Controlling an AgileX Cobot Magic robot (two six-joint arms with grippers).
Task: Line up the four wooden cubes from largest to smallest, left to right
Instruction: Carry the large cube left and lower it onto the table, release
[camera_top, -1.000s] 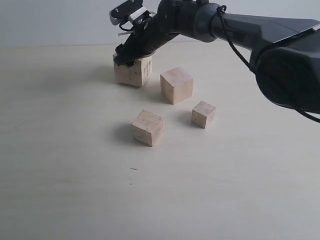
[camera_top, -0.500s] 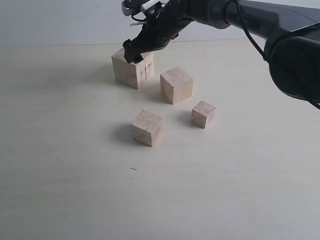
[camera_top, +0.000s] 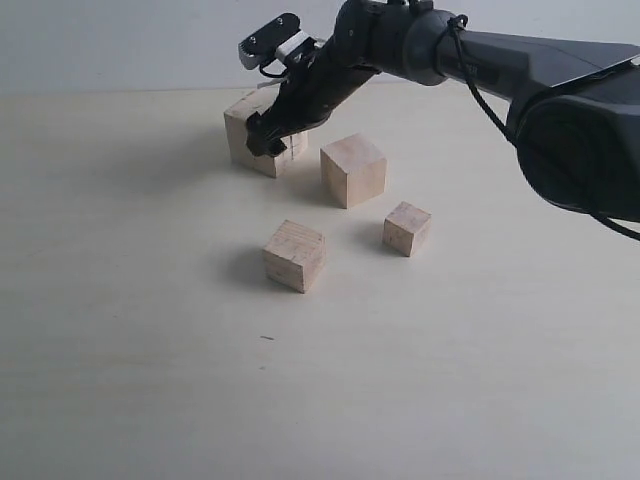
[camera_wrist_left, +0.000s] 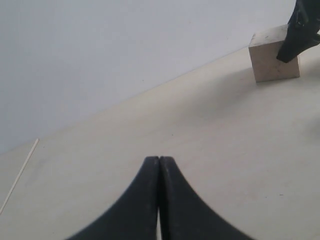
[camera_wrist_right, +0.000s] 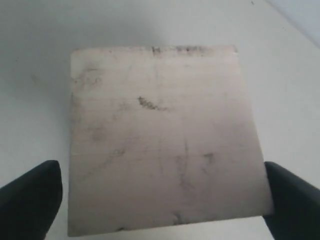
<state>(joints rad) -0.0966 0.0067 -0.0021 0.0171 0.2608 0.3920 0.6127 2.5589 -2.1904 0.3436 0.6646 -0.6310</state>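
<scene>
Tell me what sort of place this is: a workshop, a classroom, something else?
Probably a robotics lab test bench: a black robot arm reaches over a pale tabletop, its end effector around a scuffed wooden cube, three smaller cubes nearby, a plain white wall behind.

The wooden cubes (camera_top: 352, 170) are bare pale wood, matt, with faint grain. The biggest cube (camera_wrist_right: 160, 145), far left, has dark scuffs. The table (camera_top: 150, 380) looks smooth, pale and matt. The arm (camera_top: 530, 60) is dark plastic with a slight sheen.
</scene>
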